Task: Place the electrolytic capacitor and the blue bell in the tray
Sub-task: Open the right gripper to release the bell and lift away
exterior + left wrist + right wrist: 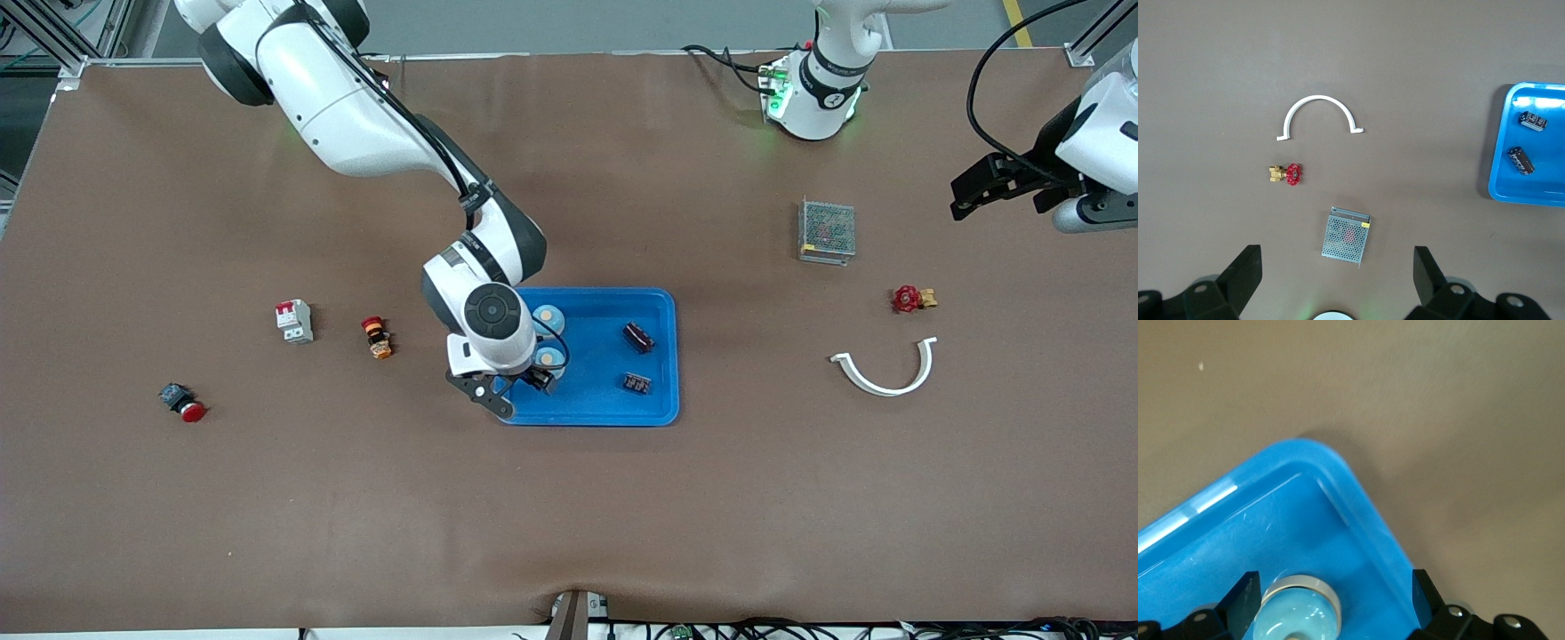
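Tray (pixel 653 411): mid-table; holds two blue bells (pixel 548 316) and two black capacitors (pixel 638 337).
Right gripper (pixel 516 394): over the tray's corner, fingers released around one bell (pixel 1298 613).
Left gripper (pixel 1337 280): waits, fingers spread, empty, above the mesh box (pixel 1346 236).
Writing: none legible.

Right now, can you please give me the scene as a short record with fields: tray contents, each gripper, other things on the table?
tray: blue tray, mid-table
in tray: two blue bells at the right arm's end; two black capacitors at the left arm's end
right gripper: open, over the tray, above the nearer blue bell
left gripper: open, waiting over the left arm's end of the table
left arm's end: metal mesh box, red valve, white curved clip
right arm's end: circuit breaker, orange push button, red push button
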Tool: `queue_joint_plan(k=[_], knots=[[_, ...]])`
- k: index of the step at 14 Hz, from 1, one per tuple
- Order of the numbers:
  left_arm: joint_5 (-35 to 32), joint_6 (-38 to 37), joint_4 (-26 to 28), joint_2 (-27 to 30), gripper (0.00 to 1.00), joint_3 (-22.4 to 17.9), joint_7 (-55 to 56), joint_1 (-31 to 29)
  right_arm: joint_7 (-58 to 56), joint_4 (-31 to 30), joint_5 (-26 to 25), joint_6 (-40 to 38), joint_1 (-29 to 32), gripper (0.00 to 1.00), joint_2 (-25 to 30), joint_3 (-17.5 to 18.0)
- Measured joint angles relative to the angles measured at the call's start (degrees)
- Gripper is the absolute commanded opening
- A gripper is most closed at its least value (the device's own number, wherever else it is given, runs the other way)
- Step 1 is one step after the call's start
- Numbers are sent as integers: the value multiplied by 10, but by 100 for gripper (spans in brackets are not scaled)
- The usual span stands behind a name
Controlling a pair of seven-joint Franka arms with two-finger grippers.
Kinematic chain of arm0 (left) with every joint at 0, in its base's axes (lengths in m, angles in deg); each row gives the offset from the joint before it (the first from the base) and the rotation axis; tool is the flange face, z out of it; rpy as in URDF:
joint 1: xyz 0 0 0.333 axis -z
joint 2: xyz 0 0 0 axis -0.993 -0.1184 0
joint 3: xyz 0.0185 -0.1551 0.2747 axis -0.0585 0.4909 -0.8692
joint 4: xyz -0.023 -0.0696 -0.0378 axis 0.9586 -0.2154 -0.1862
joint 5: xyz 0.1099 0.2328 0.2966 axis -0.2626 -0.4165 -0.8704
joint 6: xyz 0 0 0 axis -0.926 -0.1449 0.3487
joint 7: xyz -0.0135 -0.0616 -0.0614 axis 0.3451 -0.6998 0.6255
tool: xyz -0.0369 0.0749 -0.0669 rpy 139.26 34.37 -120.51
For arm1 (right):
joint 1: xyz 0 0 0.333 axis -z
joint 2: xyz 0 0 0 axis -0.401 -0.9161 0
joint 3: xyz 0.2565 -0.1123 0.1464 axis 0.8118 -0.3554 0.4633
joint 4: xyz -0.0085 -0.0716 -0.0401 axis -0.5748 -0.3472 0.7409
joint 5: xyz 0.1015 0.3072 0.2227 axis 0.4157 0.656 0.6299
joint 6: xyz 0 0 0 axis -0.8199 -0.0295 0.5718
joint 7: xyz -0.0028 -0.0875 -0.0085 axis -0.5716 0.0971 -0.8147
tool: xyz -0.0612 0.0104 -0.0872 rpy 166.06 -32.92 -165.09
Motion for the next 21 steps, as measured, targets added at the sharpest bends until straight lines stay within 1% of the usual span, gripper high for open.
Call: queue_joint_plan(k=[3,6,10,15,17,21], knots=[[0,0,0,0,100,0,0,0,-94,30,0,-58,23,100,10,1],[0,0,0,0,100,0,0,0,-255,36,1,-79,52,100,25,2],[0,0,0,0,100,0,0,0,-501,38,5,-122,118,100,43,4],[0,0,0,0,100,0,0,0,-736,40,10,-189,209,100,65,4],[0,0,0,0,100,0,0,0,-789,40,10,-210,252,100,69,3],[0,0,0,0,100,0,0,0,-807,34,9,-239,307,100,69,-2]])
